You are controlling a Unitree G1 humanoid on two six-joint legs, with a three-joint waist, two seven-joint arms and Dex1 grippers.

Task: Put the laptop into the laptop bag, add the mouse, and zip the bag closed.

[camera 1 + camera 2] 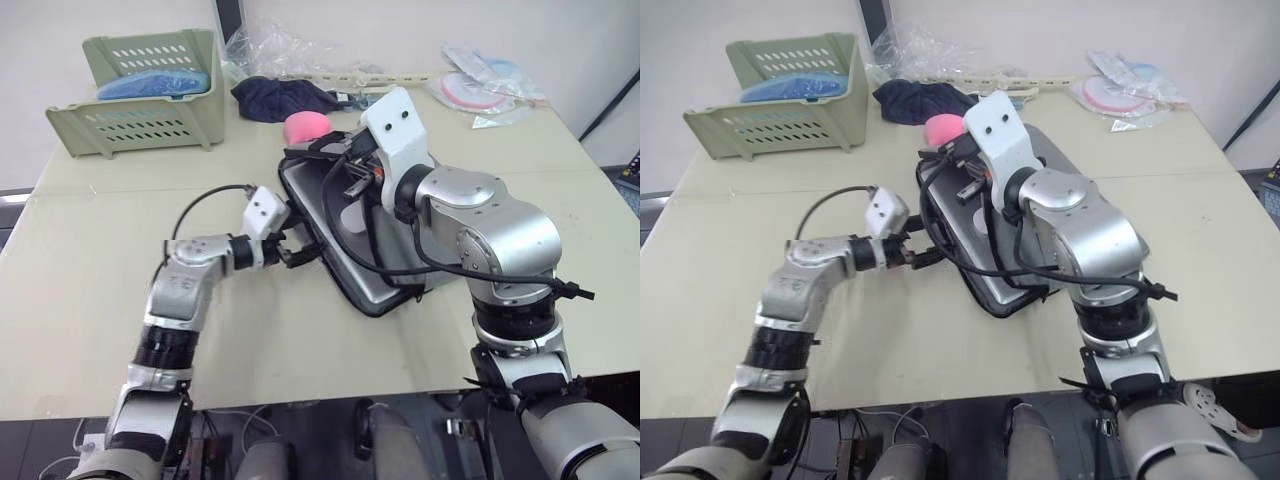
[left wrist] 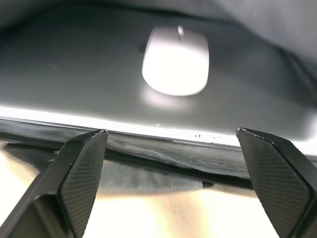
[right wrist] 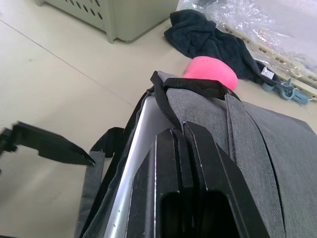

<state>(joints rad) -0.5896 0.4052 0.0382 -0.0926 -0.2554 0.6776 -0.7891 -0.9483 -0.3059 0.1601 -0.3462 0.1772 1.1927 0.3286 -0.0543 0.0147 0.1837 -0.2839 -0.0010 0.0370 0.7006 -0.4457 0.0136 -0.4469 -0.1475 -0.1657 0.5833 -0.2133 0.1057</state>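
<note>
- Centrally in the left eye view, the laptop bag (image 1: 385, 285) lies flat on the table (image 1: 100, 300), its open edge facing the frame's left.
- Inside it, the laptop (image 2: 74, 84) shows as a silver slab, its bright edge running across the middle of the left wrist view.
- On the laptop's lid sits the mouse (image 2: 176, 60), upper centre of the left wrist view, within the bag's opening.
- At mid-left of the left eye view, the left gripper (image 1: 293, 250) meets the bag's open edge; its fingers (image 2: 81, 173) are spread wide, one at each lower corner of the wrist view, gripping nothing, with the black zipper edge between them.
- Over the bag, the right gripper (image 3: 182, 136) has its two black fingers pressed together, gripping the edge of the grey top flap and holding it up off the laptop.
- Behind the bag, upper centre of the left eye view, a pink lump (image 1: 305, 127) sits just beside a dark cloth bundle (image 1: 280, 98).
- Upper left stands a pale green basket (image 1: 140, 125).
</note>
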